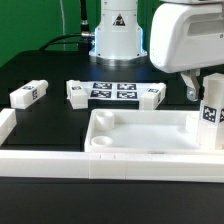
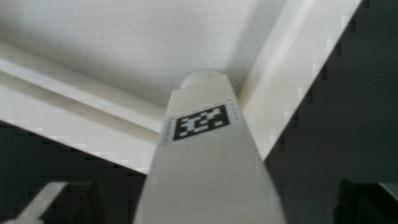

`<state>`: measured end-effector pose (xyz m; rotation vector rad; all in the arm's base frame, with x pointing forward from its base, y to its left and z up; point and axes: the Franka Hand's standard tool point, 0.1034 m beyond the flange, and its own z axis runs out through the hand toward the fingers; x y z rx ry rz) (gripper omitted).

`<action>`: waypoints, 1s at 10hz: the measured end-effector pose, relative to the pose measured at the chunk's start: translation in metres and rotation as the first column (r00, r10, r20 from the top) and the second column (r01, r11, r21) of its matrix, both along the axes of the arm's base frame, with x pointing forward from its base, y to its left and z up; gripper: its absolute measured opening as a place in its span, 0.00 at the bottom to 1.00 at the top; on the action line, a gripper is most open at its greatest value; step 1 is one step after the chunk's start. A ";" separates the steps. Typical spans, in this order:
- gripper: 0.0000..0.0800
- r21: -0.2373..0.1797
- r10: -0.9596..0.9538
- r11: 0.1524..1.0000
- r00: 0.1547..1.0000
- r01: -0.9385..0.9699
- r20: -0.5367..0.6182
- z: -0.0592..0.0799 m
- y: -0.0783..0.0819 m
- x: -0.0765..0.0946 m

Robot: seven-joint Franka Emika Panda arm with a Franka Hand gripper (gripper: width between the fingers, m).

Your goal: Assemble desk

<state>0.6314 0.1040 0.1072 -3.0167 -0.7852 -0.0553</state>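
Smooth white plastic desk top (image 1: 150, 130)

Desk top (image 1: 150, 128) rim-up — one tagged leg (image 1: 212, 108) upright by its rim, three legs (image 1: 28, 94) (image 1: 78, 92) (image 1: 152, 95) lying behind

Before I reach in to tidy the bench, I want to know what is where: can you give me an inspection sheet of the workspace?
Surface: black table, with a white rail along the near edge.
Job's things: desk top lies rim up. An upright leg stands at its end on the exterior view's right. A left leg, a middle leg and a right leg lie flat behind it.
Clutter: nothing seen.
Grippers: the claw is at the top of the upright leg; it is open, not gripping.
Cables: black cable beside the arm base.
Surroundings: marker board; green backdrop.
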 end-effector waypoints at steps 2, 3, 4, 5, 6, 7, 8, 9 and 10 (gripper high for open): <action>0.81 -0.010 0.127 0.992 0.992 -0.127 0.005 0.000 -0.001 0.000; 0.81 -0.010 0.135 0.991 0.991 -0.135 0.006 -0.001 -0.001 0.000; 0.67 -0.010 0.131 0.991 0.991 -0.131 0.005 -0.001 -0.001 0.000; 0.48 -0.010 0.131 0.991 0.991 -0.131 0.005 -0.001 -0.002 0.000; 0.36 -0.010 0.131 0.991 0.991 -0.131 0.005 -0.001 -0.002 0.000; 0.36 -0.010 0.126 0.992 0.992 -0.126 0.005 -0.001 -0.002 0.000; 0.36 -0.009 0.109 0.994 0.994 -0.109 0.005 -0.001 -0.002 0.000; 0.36 -0.009 0.100 0.995 0.995 -0.100 0.004 -0.001 -0.002 0.000; 0.36 -0.005 0.032 0.999 0.999 -0.032 0.002 -0.001 -0.001 0.000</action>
